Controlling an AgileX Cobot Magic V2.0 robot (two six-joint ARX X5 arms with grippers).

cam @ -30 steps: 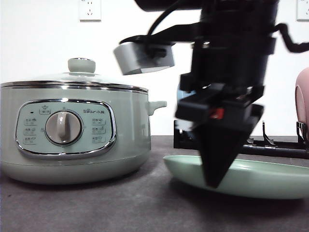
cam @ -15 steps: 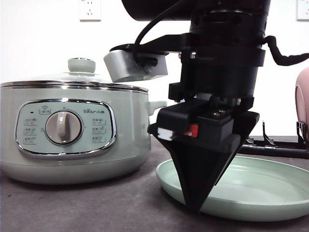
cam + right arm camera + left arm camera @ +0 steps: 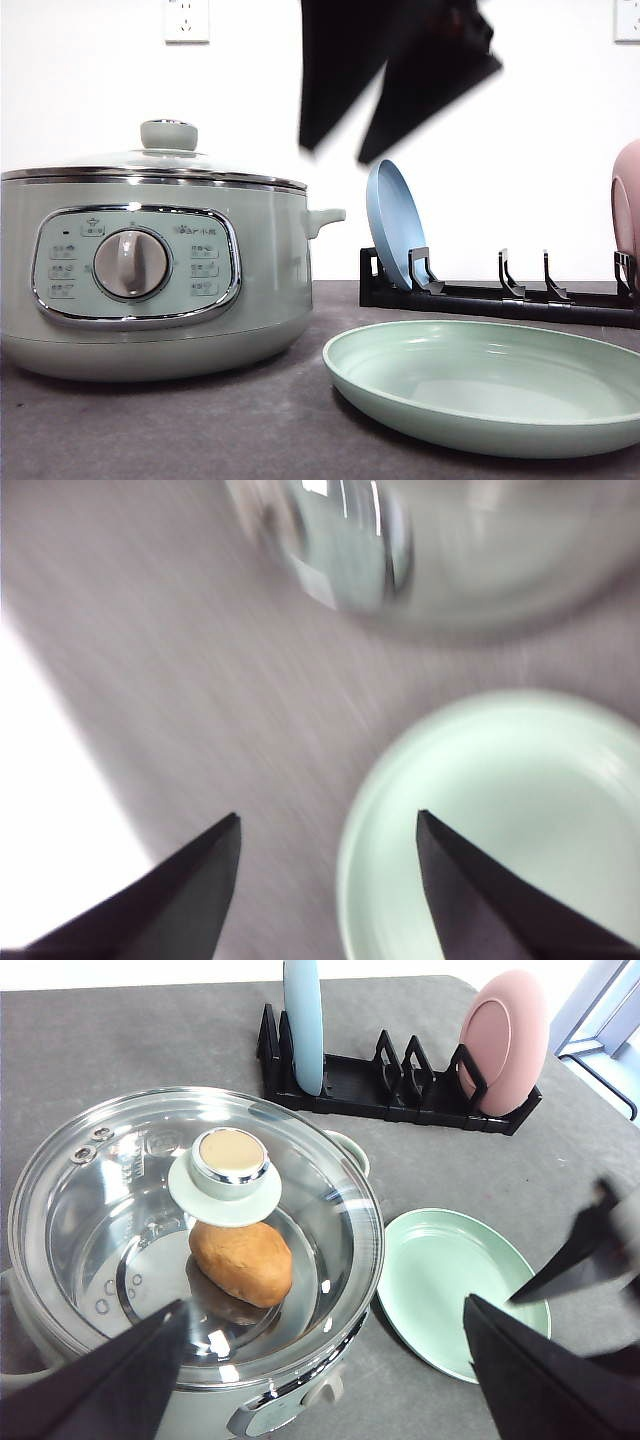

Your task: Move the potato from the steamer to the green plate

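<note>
Clearly risks a blocked reach: finds the potato (image 3: 241, 1261) lying inside the steamer (image 3: 150, 270), shut in under the glass lid (image 3: 120, 1220). Hovers the left gripper (image 3: 325, 1303) above that lid, jaws spread wide and empty. Could skid the lid sideways, or drop it onto the green plate (image 3: 480, 425) close beside, if gripping the knob (image 3: 230, 1160) off-centre. Shows the right gripper (image 3: 335, 152) high over the table, fingers apart, holding nothing, blurred. Against half a second ago, has lifted clear of the plate's near rim; leaves the plate flat and bare.
</note>
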